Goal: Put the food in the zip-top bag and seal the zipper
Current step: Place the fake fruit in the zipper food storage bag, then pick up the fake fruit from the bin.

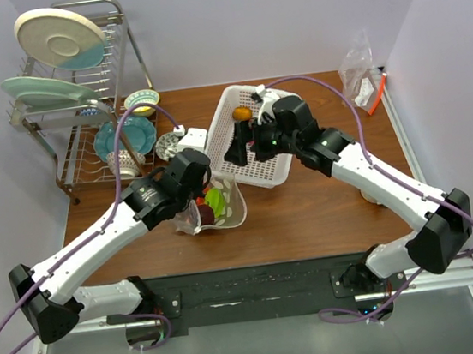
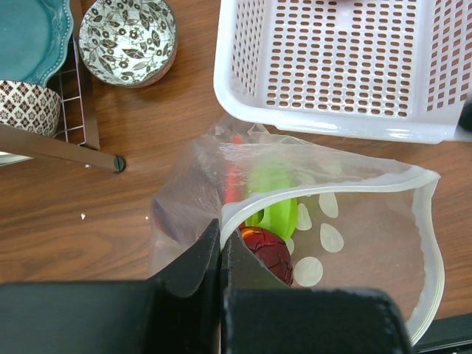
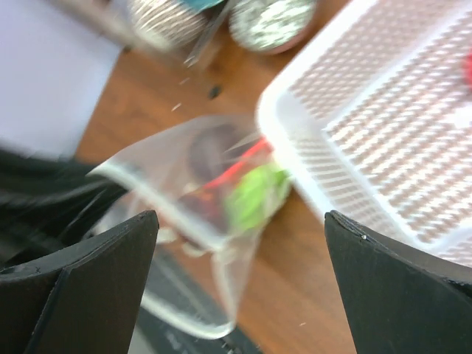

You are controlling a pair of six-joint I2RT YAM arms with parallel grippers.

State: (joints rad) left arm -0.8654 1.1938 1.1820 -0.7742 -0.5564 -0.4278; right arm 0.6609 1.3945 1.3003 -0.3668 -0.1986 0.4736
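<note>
Pinching the bag: left gripper [image 2: 220,247] is clamping the near rim of the zip-top bag [image 2: 369,221], propping its mouth agape.
Zipper [image 2: 431,243]: is lying unsealed.
Food inside: green piece [image 2: 276,210] and red ball [image 2: 267,251] are resting there.
Right gripper [image 3: 240,215]: is hanging spread and empty over the white basket [image 1: 281,171], just beyond the bag.
Small orange [image 1: 242,114]: is sitting farther back in the basket, nearest the right arm.
</note>
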